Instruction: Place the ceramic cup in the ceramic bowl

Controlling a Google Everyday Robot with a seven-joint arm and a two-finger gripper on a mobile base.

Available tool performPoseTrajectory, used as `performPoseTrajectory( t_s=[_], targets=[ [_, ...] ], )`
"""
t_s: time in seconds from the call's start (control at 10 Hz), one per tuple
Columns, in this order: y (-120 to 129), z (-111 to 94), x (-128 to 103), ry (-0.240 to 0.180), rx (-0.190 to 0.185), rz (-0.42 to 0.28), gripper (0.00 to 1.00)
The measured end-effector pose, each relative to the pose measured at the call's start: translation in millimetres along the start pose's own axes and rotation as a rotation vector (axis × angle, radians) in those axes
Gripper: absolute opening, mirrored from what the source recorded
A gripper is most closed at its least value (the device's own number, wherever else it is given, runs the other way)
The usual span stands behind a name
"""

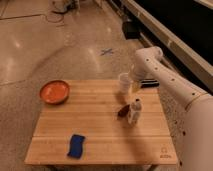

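6 things sit on the low wooden table (95,125), which stands on a shiny stone floor (30,45). The ceramic cup (123,82) is upright near the far edge, toward the right side. It is plain white, with no handle that I can see. The gripper (135,85) is just beside the cup on its right, at about the cup's height, hanging from a white arm (170,82) that reaches in from the right. From where I stand, I cannot tell whether the gripper touches the cup, or whether it is closed or spread. A yellowish patch shows at the gripper's end.

The ceramic bowl (55,92) is at the far left corner, well apart from the cup. It is shallow, orange-red, and has nothing inside.

1 slim white bottle (134,111) stands upright nearer the middle right, in front of the cup. 1 small dark reddish object (122,111) lies against the bottle's left side; what it is I cannot make out. 1 blue rectangular sponge (76,145) lies flat near the front edge, left of centre.

Beyond the table, a blue X mark (106,51) is on the floor.
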Motion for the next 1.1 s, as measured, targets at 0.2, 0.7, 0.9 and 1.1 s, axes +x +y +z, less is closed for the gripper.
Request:
performPoseTrajectory(
  t_s=[0.2,0.7,0.9,1.1],
  targets=[
    [-7,11,1,0.008,-0.009,-0.010,0.65],
    [-6,50,4,0.037,-0.041,-0.008,0.60],
    [-5,55,1,0.031,-0.037,0.005,0.43],
    [-2,58,-10,0.007,-0.029,0.006,0.21]
  ],
)
